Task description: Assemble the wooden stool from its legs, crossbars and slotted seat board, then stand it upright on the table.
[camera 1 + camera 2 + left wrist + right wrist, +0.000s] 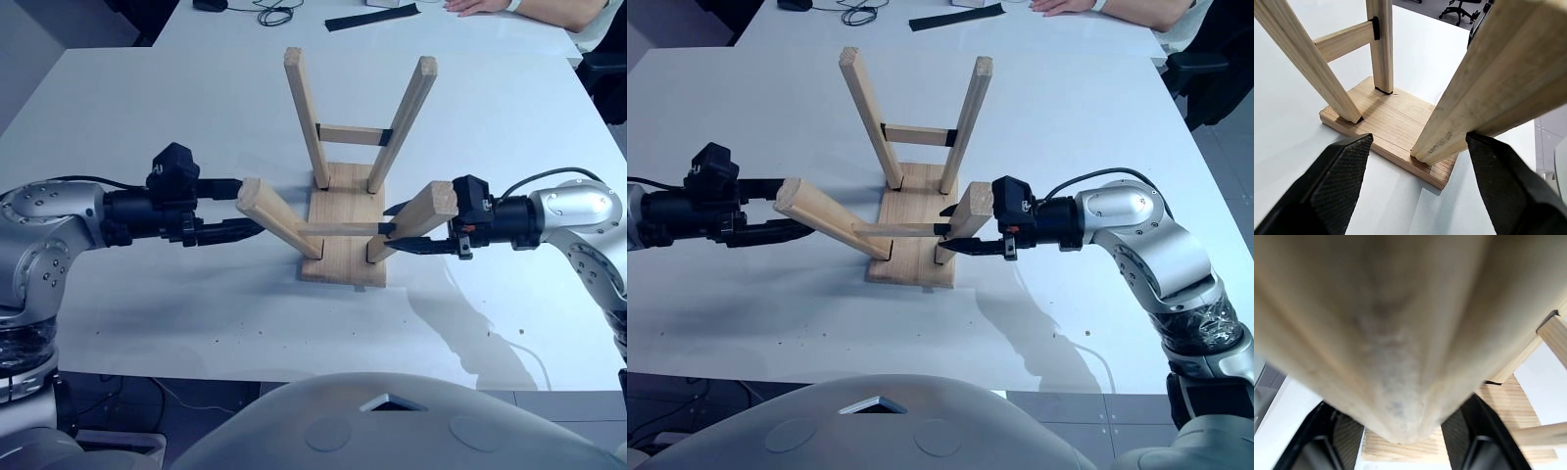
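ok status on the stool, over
Left gripper open, straddling near left leg. Right gripper shut on near right leg. Stool upside down, seat board flat on table. Nothing in the way.

You got the near right leg (pixel 1396 333) blurred in the right wrist view, hiding most of the seat board (pixel 1506 404), and the near left leg (pixel 1498 83) cropped.

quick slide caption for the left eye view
Upside-down stool on table, left gripper and right gripper at its near legs

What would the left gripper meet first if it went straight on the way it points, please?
Probably the stool's slanted near-left leg, just ahead of the open left gripper; depth is uncertain.
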You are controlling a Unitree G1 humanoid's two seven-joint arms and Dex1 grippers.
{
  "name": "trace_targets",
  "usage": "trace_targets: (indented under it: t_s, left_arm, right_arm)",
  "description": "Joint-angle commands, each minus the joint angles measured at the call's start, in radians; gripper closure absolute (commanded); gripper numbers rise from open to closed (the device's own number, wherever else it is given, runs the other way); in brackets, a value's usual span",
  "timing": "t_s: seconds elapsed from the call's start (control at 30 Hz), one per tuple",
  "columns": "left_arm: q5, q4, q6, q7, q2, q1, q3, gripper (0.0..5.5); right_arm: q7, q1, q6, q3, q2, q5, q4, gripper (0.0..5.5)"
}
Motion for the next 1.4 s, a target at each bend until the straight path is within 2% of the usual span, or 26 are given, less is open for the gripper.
trace_targets:
  t_s: [0.03,0.27,0.53,0.67,0.83,0.93,1.13,1.4]
  left_arm:
    - [-0.025,0.079,-0.012,0.002,0.009,-0.097,0.015,2.54]
    - [0.115,0.211,-0.129,-0.008,0.032,-0.146,-0.086,2.67]
    - [0.072,0.388,-0.011,0.111,-0.187,-0.576,-0.186,2.67]
    - [0.017,0.403,0.037,0.014,-0.269,-0.735,-0.266,2.67]
    - [0.074,0.378,-0.024,-0.229,-0.254,-0.764,-0.461,3.58]
    - [0.161,0.432,-0.094,-0.276,-0.277,-0.778,-0.548,3.62]
    - [0.218,0.452,-0.126,-0.299,-0.32,-0.761,-0.599,3.62]
    - [0.219,0.37,-0.116,-0.391,-0.266,-0.703,-0.631,3.62]
  right_arm:
    - [0.015,0.098,0.086,0.107,-0.03,-0.081,0.041,3.48]
    - [0.02,0.088,0.064,0.122,-0.027,-0.101,0.047,3.48]
    - [0.029,0.036,0.028,0.171,-0.006,-0.135,0.088,3.48]
    - [0.032,0.007,0.012,0.205,0.009,-0.147,0.105,3.48]
    - [0.031,-0.011,0.005,0.226,0.02,-0.153,0.111,3.48]
    - [0.028,-0.012,0.002,0.237,0.025,-0.157,0.109,3.48]
    - [0.029,-0.017,-0.004,0.254,0.034,-0.168,0.105,3.48]
    - [0.033,-0.023,-0.02,0.264,0.024,-0.182,0.114,3.48]
